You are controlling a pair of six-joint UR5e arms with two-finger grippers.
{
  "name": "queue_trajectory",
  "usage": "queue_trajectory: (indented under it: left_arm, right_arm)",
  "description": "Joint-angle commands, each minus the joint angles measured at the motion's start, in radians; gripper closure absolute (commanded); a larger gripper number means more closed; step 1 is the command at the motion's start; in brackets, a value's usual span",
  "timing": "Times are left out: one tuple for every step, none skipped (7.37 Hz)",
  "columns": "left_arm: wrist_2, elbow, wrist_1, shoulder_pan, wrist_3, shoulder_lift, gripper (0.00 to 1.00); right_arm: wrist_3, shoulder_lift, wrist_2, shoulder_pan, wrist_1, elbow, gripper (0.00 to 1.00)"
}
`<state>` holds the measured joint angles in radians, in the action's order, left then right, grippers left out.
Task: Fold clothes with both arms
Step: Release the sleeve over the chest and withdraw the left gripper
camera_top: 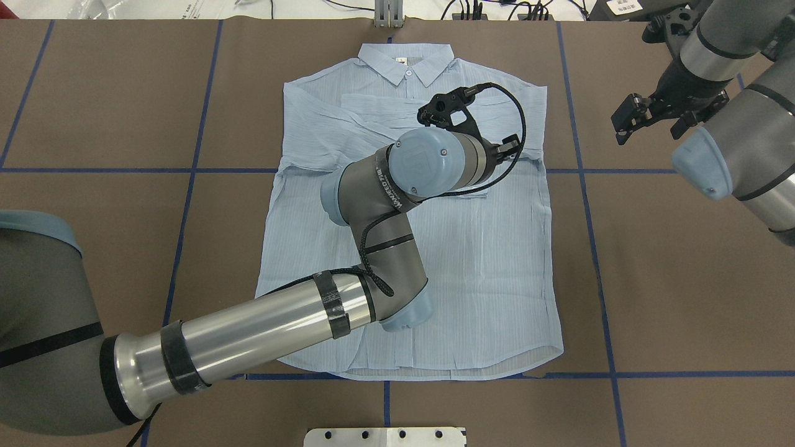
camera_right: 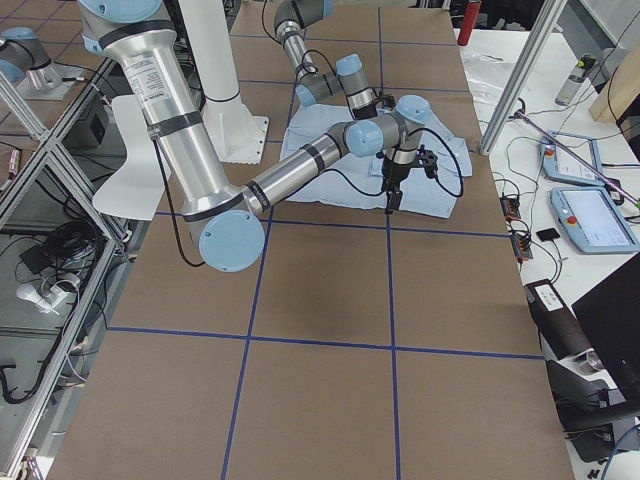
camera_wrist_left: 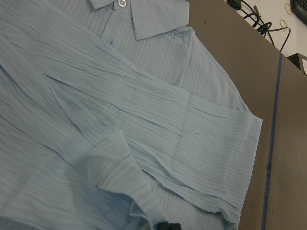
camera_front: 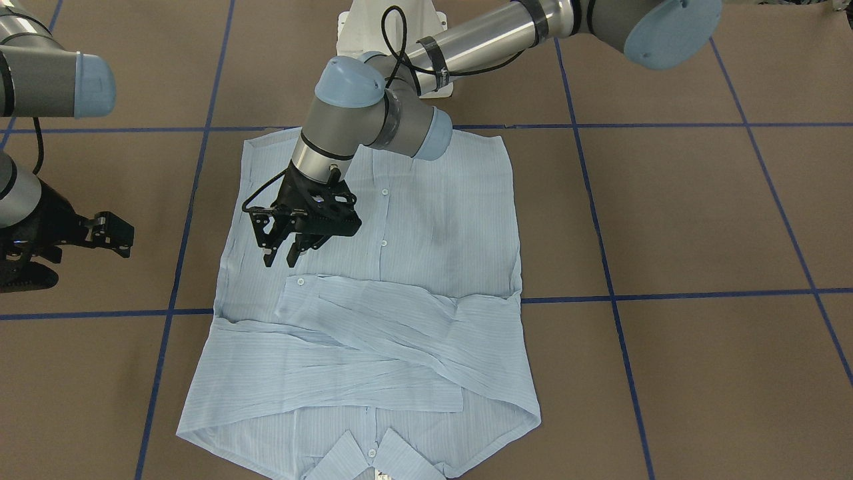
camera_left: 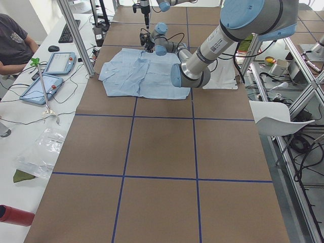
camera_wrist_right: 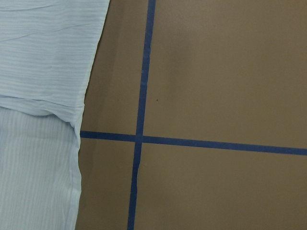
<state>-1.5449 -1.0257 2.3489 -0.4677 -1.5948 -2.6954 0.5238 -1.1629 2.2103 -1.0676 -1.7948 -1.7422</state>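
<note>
Now, front view: my left gripper (camera_front: pixel 283 252) hovers centre-left above the light-blue shirt (camera_front: pixel 426 220), fingers parted, holding nothing. Overhead view: the shirt lies flat mid-frame, collar at top, sleeves folded across the chest; my right gripper (camera_top: pixel 651 119), upper right, off the shirt, fingers spread, empty

The brown table (camera_top: pixel 683 279), crossed by blue tape lines (camera_top: pixel 683 374), carries one light-blue shirt (camera_top: pixel 497 261); it lies flat.
</note>
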Motion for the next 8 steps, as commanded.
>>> queue_trajectory:
  left_arm:
    - [0.014,-0.025,0.021,0.004,0.029,0.052,0.0]
    - [0.014,-0.034,0.02,0.0,0.032,0.054,0.0]
    - [0.003,-0.094,0.007,-0.005,0.032,0.08,0.0]
    - [-0.03,-0.193,-0.02,-0.011,0.032,0.151,0.0]
    - [-0.062,-0.327,-0.149,-0.017,0.035,0.222,0.01]
    - [-0.09,-0.458,-0.268,-0.029,0.07,0.276,0.01]
    - [-0.093,-0.634,-0.355,-0.031,0.126,0.389,0.01]
    - [-0.098,-0.806,-0.449,-0.037,0.174,0.495,0.01]
  right_arm:
    - [0.002,0.003,0.0,0.0,0.0,-0.003,0.0]
    - [0.007,0.003,0.005,0.0,0.002,-0.013,0.0]
    - [0.007,-0.014,0.011,0.0,0.002,-0.045,0.0]
    - [0.037,-0.05,0.012,0.003,0.002,-0.101,0.0]
    - [0.1,-0.105,0.023,0.02,0.052,-0.162,0.0]
    - [0.164,-0.191,0.025,0.059,0.163,-0.198,0.0]
    - [0.283,-0.266,0.023,0.116,0.314,-0.209,0.0]
    - [0.411,-0.35,0.022,0.182,0.506,-0.209,0.0]
